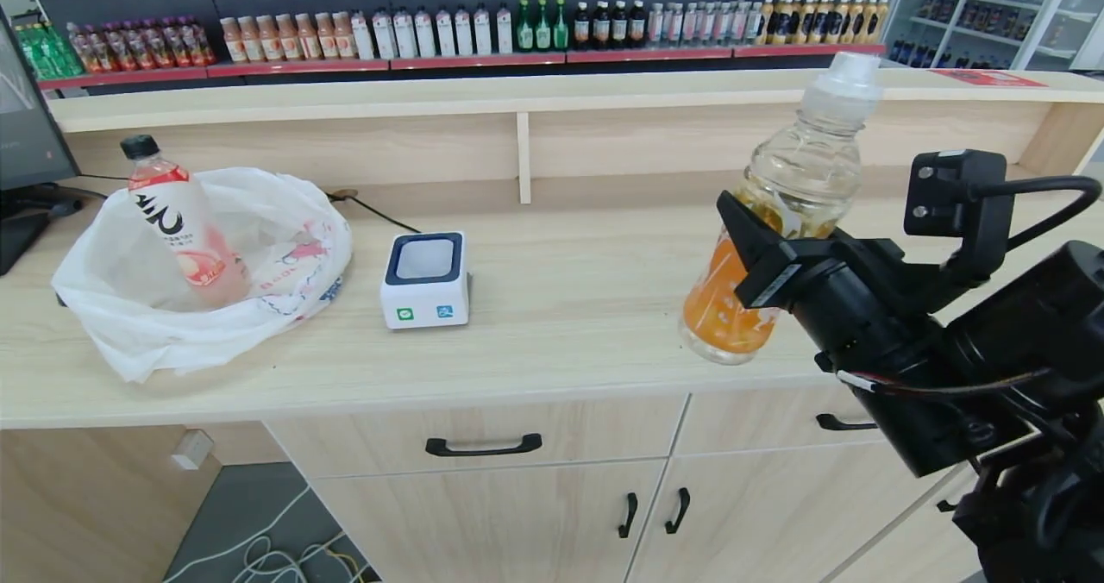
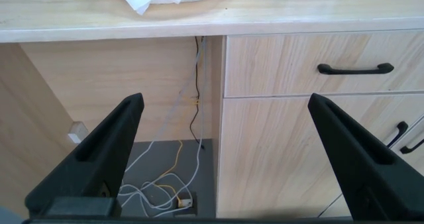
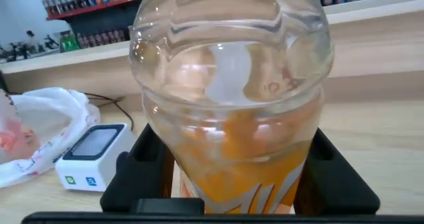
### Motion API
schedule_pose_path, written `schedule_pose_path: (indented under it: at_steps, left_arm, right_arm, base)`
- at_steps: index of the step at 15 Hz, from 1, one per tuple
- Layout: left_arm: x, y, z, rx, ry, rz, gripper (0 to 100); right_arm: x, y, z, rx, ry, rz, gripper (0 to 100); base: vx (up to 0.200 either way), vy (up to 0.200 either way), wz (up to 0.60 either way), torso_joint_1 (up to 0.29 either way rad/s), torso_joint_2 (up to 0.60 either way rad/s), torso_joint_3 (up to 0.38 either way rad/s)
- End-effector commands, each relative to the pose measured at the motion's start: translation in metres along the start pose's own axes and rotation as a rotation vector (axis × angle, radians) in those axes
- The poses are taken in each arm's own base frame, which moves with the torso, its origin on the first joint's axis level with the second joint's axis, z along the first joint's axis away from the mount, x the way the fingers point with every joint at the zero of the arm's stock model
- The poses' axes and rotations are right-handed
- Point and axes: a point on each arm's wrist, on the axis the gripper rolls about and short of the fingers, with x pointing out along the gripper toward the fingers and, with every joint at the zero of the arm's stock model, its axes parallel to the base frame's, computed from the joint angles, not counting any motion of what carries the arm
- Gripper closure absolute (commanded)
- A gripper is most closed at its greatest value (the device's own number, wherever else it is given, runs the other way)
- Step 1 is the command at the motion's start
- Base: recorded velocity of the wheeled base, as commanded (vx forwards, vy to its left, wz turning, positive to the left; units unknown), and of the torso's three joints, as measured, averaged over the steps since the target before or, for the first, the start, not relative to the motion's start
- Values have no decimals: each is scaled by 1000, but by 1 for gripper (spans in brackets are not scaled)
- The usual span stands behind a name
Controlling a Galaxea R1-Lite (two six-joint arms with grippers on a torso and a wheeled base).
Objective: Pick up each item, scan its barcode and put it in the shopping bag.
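The right pincer (image 1: 763, 242) grips an orange drink bottle (image 1: 802, 178) at its middle, cap up and slightly tilted, over the bench (image 1: 561, 333). The scanner (image 1: 426, 279) sits to its left, with the shopping bag (image 1: 285, 255) beyond. The left pincer (image 2: 225, 101) hangs wide open, low beside the cupboards.

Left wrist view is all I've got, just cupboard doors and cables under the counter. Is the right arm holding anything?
Observer: Yes, the right gripper is shut on an orange drink bottle, tilted, over the right part of the counter.
Operator: Where's the scanner from there?
Observer: The scanner sits on the counter between the shopping bag and that bottle.
Operator: Anything bagged already?
Observer: One pink drink bottle with a black cap leans inside the shopping bag.
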Motion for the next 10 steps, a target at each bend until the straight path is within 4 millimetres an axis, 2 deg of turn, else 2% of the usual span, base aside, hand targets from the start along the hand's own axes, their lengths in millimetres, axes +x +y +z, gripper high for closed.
schedule_pose_path:
  at_steps: [1, 5, 7, 10]
  left_arm:
    - [0, 0, 0, -3, 0, 0, 0]
    - [0, 0, 0, -31, 5, 2, 0]
    - [0, 0, 0, -32, 3, 3, 0]
    - [0, 0, 0, -51, 5, 3, 0]
  right_arm:
    - [3, -23, -4, -43, 7, -75, 100]
    - [10, -37, -8, -66, 10, -121, 100]
    - [13, -44, -4, -71, -13, -146, 100]
    - [10, -42, 4, -63, -33, -134, 100]
  base:
    - [0, 0, 0, 0, 0, 0]
    - [0, 0, 0, 0, 0, 0]
    - [0, 200, 0, -7, 5, 5]
    - [0, 200, 0, 14, 2, -2]
